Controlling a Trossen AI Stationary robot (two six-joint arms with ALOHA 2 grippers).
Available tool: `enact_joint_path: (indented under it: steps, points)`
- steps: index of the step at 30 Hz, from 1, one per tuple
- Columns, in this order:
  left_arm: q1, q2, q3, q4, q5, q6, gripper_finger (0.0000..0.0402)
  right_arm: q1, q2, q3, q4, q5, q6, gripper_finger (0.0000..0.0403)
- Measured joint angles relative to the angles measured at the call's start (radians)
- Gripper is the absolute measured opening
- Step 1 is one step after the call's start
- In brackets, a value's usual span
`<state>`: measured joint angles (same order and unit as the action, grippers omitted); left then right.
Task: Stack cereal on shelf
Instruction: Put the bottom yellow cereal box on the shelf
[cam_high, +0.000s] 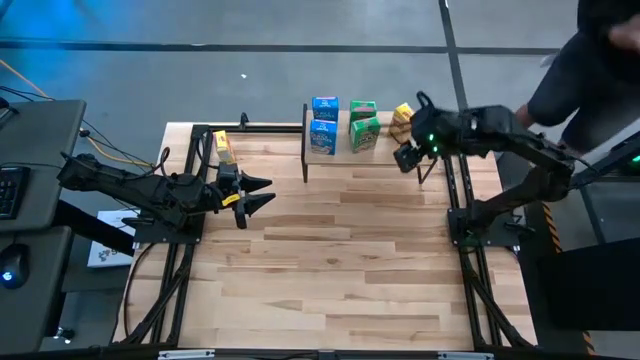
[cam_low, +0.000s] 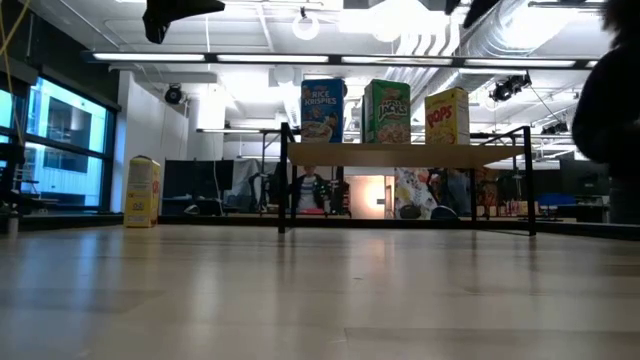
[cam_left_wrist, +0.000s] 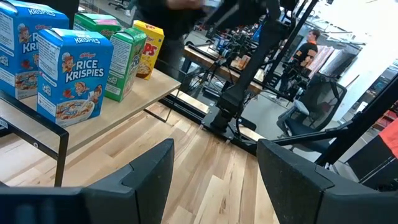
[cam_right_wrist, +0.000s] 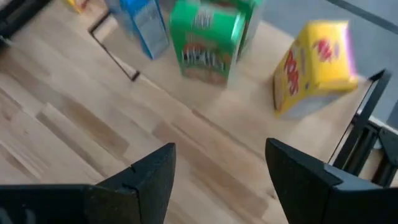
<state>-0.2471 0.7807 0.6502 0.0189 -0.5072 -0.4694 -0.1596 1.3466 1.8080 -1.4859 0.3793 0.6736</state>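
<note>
Five cereal boxes on the shelf (cam_high: 335, 150): two blue, two green, one yellow box (cam_high: 402, 118) just ahead of the right gripper (cam_high: 408, 157), fingers apart, empty. Placing step looks done. Last yellow box (cam_high: 222, 147) stands on the table near the left gripper (cam_high: 258, 193), released; next calls for grasping it.

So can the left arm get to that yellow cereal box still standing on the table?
Probably yes. The yellow box stands alone on the tabletop near the left gripper, whose fingers are open and empty, with nothing between them.
</note>
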Motion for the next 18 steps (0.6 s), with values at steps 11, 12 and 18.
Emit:
enact_joint_path:
  steps: [11, 12, 18]
  points:
    - [0.000, 0.000, 0.000, 0.000, 0.000, -0.001, 0.0220, 0.175, -0.202, -0.513, 0.439, -0.018, 0.222, 0.0233]
    - [0.000, 0.000, 0.000, 0.000, 0.000, -0.001, 0.0220, 0.188, -0.216, -0.549, 0.488, -0.016, 0.227, 0.0233]
    - [0.000, 0.000, 0.000, 0.000, 0.000, 0.000, 0.0220, 0.223, -0.280, -0.683, 0.684, 0.001, 0.246, 0.0232]
